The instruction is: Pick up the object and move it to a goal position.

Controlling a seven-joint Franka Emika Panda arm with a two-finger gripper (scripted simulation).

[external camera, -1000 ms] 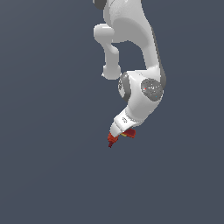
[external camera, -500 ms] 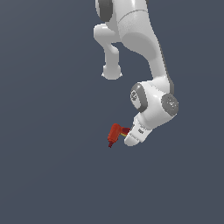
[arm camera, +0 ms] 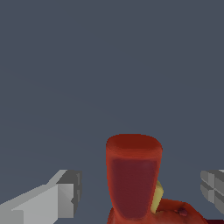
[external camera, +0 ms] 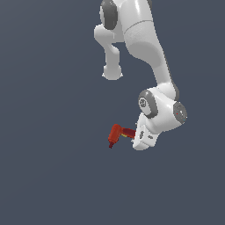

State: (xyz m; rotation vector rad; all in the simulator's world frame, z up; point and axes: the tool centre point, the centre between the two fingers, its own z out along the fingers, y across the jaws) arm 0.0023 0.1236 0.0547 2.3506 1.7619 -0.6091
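The object [external camera: 116, 133] is a small red L-shaped item with a dark tip pointing down and a small yellow mark. It sits just to the exterior view's left of the white hand. My gripper [external camera: 132, 135] reaches it from the exterior view's right, and its fingers are mostly hidden there. In the wrist view the object [arm camera: 133, 179] stands between the two grey fingers [arm camera: 65, 194]. A visible gap lies on each side of it, so the gripper [arm camera: 140, 189] is open around it without touching.
A plain dark grey ground fills both views. The white arm [external camera: 145, 48] rises above and behind the hand.
The wrist and hand have swung to the exterior view's right and tilted over. The red object has stayed almost where it was.
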